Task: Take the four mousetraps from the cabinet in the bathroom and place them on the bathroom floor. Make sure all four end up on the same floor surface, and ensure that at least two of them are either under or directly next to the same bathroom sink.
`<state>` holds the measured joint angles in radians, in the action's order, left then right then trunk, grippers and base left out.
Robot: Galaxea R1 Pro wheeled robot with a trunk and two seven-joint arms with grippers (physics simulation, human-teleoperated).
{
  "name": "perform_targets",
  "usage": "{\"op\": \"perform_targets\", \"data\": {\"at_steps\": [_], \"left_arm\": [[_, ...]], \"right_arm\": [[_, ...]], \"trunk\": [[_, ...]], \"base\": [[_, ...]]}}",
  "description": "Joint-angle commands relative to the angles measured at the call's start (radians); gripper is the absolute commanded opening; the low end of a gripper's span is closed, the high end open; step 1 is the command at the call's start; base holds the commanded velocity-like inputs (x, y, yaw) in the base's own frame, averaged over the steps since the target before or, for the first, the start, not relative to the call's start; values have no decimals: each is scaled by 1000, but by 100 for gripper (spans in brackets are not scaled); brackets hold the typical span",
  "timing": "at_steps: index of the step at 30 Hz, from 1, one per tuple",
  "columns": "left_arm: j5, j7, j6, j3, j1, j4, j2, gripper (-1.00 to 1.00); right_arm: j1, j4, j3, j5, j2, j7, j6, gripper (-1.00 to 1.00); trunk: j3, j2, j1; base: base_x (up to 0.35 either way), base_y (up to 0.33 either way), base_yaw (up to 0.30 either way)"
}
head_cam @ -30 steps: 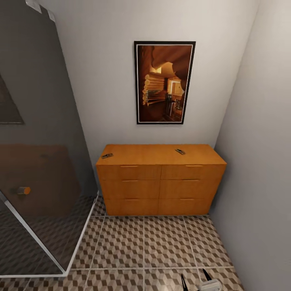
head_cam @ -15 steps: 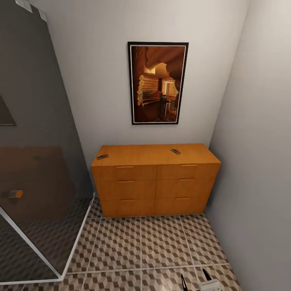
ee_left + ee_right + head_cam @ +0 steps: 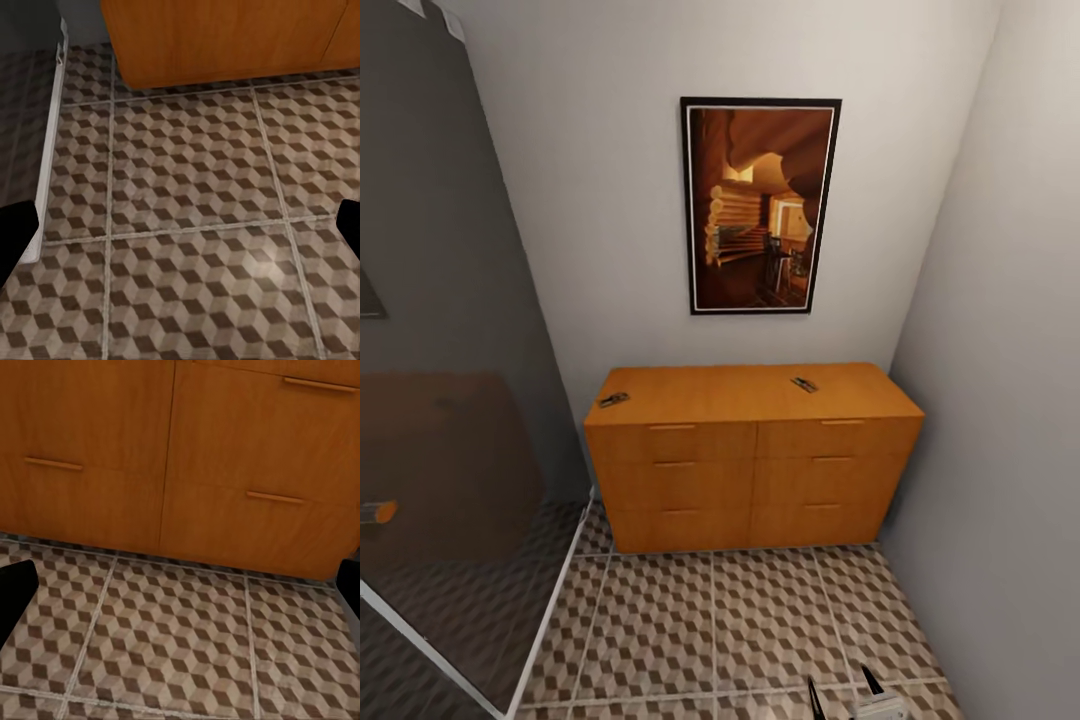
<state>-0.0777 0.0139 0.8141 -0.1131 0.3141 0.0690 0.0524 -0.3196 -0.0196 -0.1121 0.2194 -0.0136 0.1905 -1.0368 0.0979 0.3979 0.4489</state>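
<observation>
Whole head view has shifted since the earlier frames: cabinet point(image 3: 752, 455) and framed picture point(image 3: 761, 205) sit slightly lower and further right, glass shower screen point(image 3: 450, 400) takes less of the frame. Read as base/head motion, not object motion; the cabinet looks a touch nearer.

Two mousetraps on the cabinet top: left mousetrap point(image 3: 614, 400) at the front left corner, right mousetrap point(image 3: 804, 384) toward the back right. Other two not located. All six drawers closed.

Right pincer point(image 3: 845, 692) at the lower edge of the head view, fingers spread, released, nothing between them. Left pincer point(image 3: 180, 217): dark fingertips at both borders of the left wrist view, wide apart, empty, over the bathroom floor point(image 3: 187, 247).

Step in hand, judged: approach to the cabinet. To do it well: finish square to the cabinet front, close enough that both corners of the top are in reach, then raise an arm above the top and come down on a trap from above
</observation>
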Motion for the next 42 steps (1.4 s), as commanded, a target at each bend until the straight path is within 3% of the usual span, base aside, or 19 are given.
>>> {"op": "perform_targets", "data": {"at_steps": [1,21,42], "left_arm": [[-8,1,5,-8,2,4,0,100],[-8,1,6,-9,2,4,-1,100],[-8,1,7,-10,1,5,-1,100]], "right_arm": [[-1,1,-8,3,0,10,-2,100],[-1,1,-8,3,1,9,-2,100],[-1,1,-8,3,1,9,-2,100]], "trunk": [[2,2,1],[2,2,1],[2,2,1]], "base": [[257,41,0],[248,3,0],[6,0,0]]}}
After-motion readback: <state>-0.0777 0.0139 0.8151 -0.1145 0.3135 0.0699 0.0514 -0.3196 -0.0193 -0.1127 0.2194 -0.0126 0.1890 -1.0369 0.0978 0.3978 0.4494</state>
